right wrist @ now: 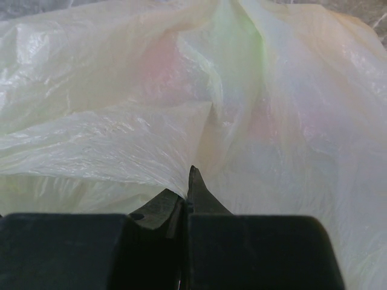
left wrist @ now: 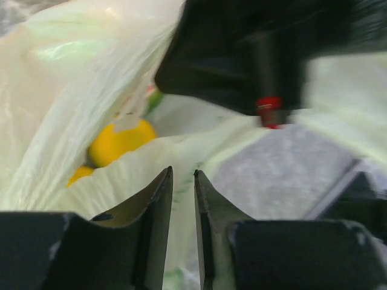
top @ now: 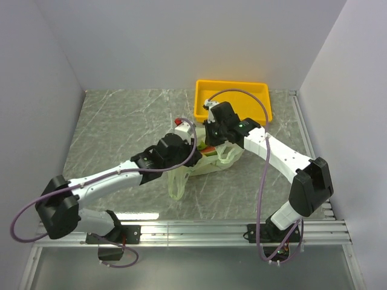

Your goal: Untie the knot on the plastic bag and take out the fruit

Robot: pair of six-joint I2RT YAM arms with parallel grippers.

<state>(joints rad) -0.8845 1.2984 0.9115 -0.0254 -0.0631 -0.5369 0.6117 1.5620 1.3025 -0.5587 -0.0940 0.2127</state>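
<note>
right gripper (right wrist: pixel 187 184) pressed together on a plastic bag (top: pixel 211 167) fold, table centre, likely lifting the film | left gripper (left wrist: pixel 181 181) nearly together at the mouth, grip unclear | yellow fruit (left wrist: pixel 118 142) inside

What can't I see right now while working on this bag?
Knot: top view, the left arm and right arm cover the bag; neither wrist view shows it.
Fruit: left wrist, two yellow patches, kind unclear; right wrist, only pink and green tints through film.
Left claw: narrow gap, whether it pinches film is unclear.
Dark shape: left wrist, blurred.
</note>
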